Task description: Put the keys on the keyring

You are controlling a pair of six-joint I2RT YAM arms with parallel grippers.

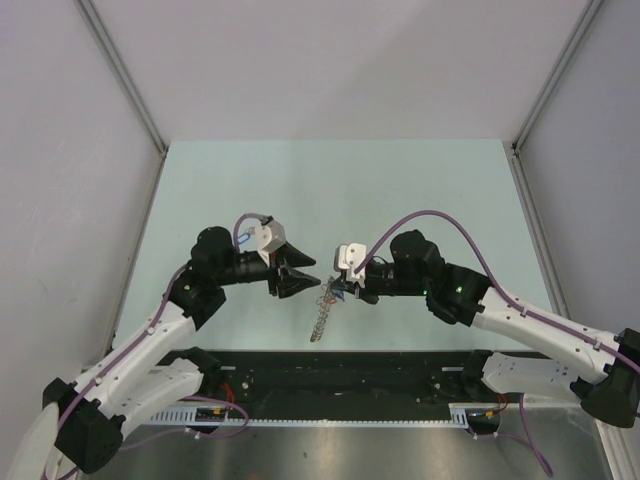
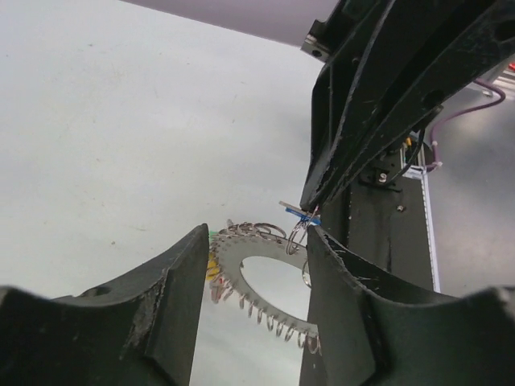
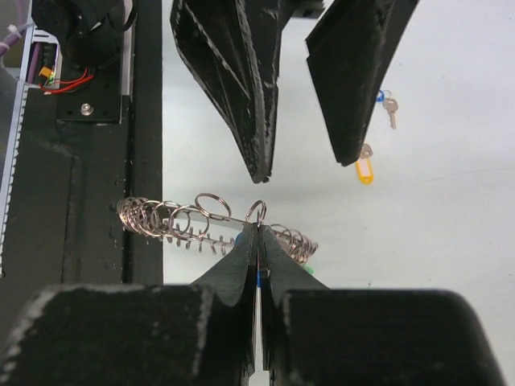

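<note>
The keyring is a grey ring edged with small wire loops, seen edge-on over the table near its front. In the left wrist view the keyring shows its open centre, with yellow and green tags at its left edge. My right gripper is shut on a blue-tagged key; its small split ring pokes out of the fingertips right at the keyring. My left gripper is open and empty, its fingertips close to the ring's far edge.
Two loose keys lie on the pale green table beyond the ring: one with a yellow tag and one with a blue ring. A black rail with wiring runs along the near edge.
</note>
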